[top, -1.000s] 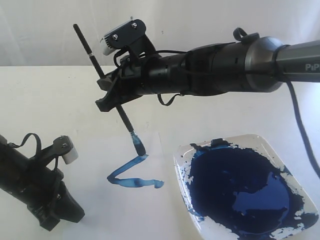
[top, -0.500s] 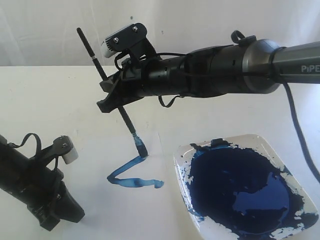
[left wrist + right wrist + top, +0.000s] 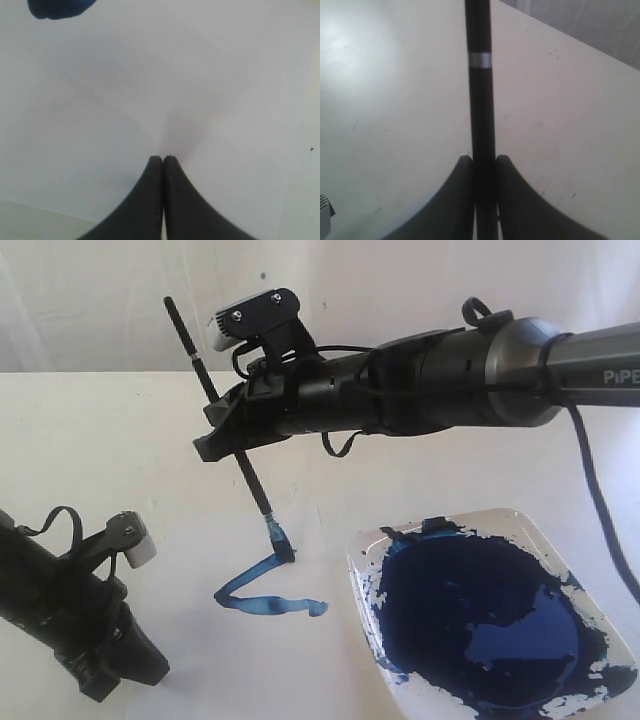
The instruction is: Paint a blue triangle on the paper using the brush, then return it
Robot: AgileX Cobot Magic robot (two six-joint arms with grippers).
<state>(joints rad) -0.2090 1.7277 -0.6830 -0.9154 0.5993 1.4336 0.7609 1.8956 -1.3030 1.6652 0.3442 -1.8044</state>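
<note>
Two strokes of the blue triangle [image 3: 270, 605] lie at lower centre. The brush [image 3: 252, 485] slants above, bristles touching the upper stroke. The right tool [image 3: 222, 440] grasps it mid-handle; the left tool [image 3: 163, 159] is clenched, empty. Expect a light, stiff, smooth handle; hold it there.

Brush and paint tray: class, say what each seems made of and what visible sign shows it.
Brush: smooth black handle with slight sheen, perhaps lacquered wood or plastic; its silver band looks metallic. Paint tray: smooth white rim, probably ceramic or plastic; unclear which.
</note>
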